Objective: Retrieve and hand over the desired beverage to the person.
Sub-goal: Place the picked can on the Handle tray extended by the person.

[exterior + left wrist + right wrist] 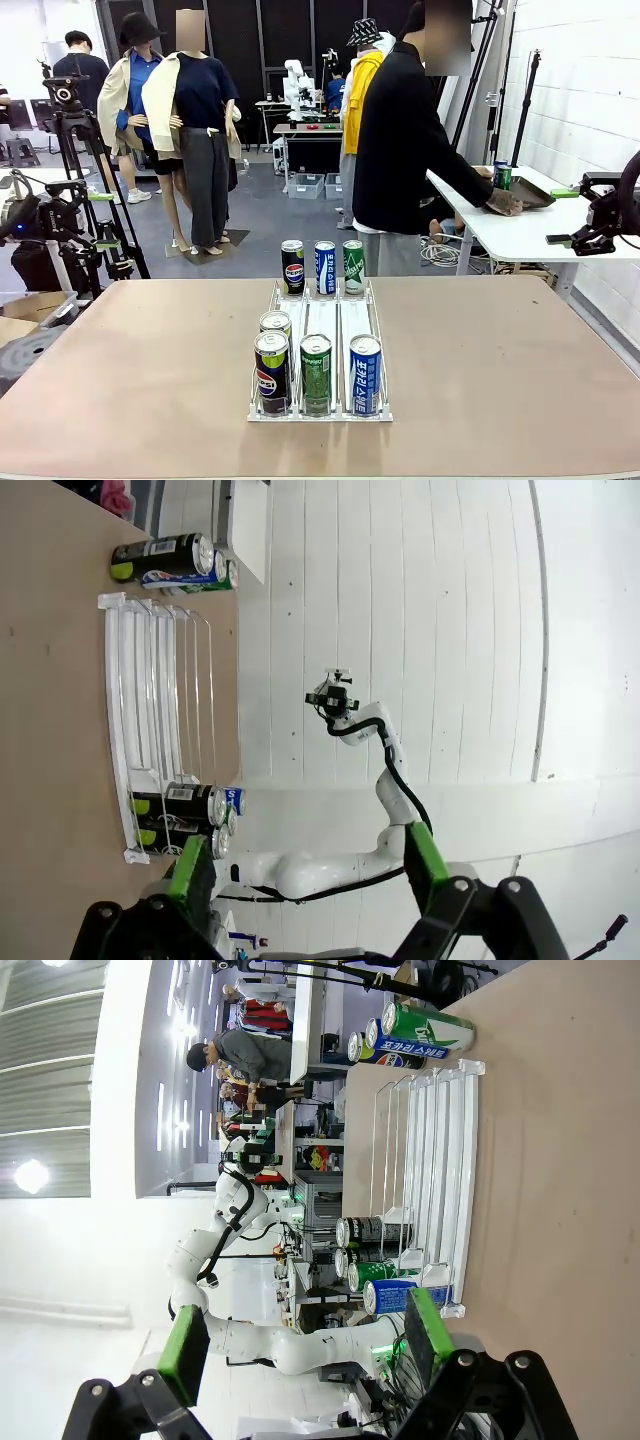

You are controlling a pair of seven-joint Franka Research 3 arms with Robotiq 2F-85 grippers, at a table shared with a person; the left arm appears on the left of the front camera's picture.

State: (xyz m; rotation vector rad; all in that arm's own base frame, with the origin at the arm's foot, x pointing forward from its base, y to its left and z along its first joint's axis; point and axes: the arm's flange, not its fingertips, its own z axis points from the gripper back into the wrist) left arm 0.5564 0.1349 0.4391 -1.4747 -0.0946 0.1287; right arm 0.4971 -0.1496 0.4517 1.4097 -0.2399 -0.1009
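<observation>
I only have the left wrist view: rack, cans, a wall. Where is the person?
Observer: The person stands past the far right corner of the table, side-on, facing a white side table.
Operator: Is a hand out for a can?
Observer: No. One hand rests on a dark tray on that side table.
Operator: And the right gripper?
Observer: The right gripper is open and holds nothing, and it is aimed across at the rack.

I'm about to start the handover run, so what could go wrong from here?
1. The person is turned toward the side table, not the rack, so the wanted drink is unclear.
2. The front cans stand close together: taking the green can could knock the Pepsi can or blue can.
</observation>
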